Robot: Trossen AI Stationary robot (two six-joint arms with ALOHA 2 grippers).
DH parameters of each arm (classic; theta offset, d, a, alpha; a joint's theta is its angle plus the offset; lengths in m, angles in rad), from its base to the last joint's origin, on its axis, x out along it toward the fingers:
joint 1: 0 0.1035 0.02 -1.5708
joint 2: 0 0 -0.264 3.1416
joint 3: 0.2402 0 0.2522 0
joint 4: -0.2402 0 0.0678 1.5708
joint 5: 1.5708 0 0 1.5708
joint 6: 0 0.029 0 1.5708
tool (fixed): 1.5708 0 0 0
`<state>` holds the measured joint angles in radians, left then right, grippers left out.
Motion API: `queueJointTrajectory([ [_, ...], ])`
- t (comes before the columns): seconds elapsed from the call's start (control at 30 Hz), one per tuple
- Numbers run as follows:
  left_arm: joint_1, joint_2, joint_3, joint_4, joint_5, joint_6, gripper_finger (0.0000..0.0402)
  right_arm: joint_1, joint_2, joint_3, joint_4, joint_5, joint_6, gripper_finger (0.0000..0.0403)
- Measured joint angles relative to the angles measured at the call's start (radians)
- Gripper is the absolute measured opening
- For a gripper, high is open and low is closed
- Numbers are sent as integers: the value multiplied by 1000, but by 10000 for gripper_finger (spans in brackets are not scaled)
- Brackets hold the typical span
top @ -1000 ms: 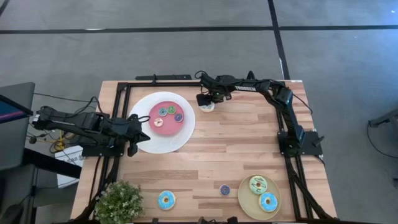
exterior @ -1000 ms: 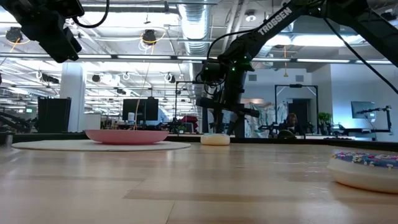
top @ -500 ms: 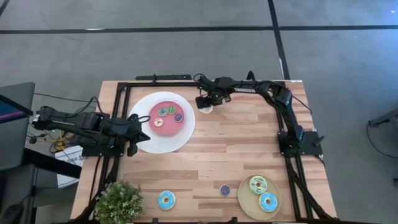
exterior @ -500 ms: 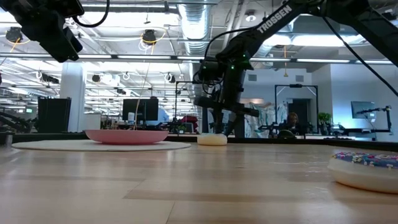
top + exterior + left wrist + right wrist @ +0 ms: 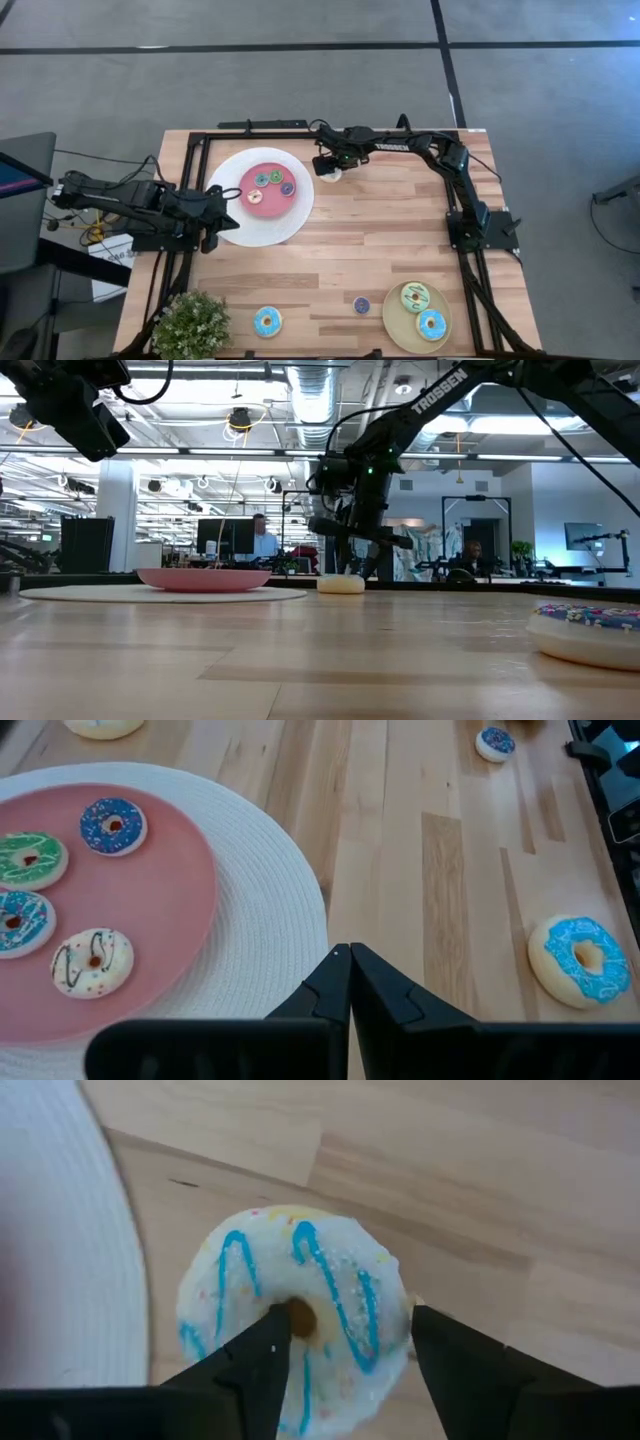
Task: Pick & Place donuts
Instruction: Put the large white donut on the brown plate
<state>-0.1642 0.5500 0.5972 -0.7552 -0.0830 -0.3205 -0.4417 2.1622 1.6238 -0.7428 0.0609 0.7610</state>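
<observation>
My right gripper (image 5: 345,1345) had shifted along with the cream donut (image 5: 295,1305), fingers spread astride it, ungripped; left gripper (image 5: 350,982) stayed closed beside the white plate (image 5: 265,935).

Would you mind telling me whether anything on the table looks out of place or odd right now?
Nothing looks damaged or spilled. Three donuts lie loose on the wood: the cream donut under the open right claw beside the white plate, plus a blue donut and a tiny purple donut near the tan plate.
</observation>
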Motion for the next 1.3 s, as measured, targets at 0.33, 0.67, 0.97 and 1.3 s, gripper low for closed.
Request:
queueJointTrajectory([
  [0.33, 0, -41, 0, -44, -8, 1, 0, 10, 30, 0, -13, 11, 33, 192],
  [0.67, 0, -42, 0, -46, -10, 2, 0, 12, 16, -1, -13, 7, 33, 130],
  [0.97, 0, -42, 0, -47, -10, 2, 0, 17, 15, -1, -42, -71, -7, 120],
  [1.3, 0, -41, 0, -38, -34, -24, 0, 140, -179, -10, -197, -105, -125, 129],
])
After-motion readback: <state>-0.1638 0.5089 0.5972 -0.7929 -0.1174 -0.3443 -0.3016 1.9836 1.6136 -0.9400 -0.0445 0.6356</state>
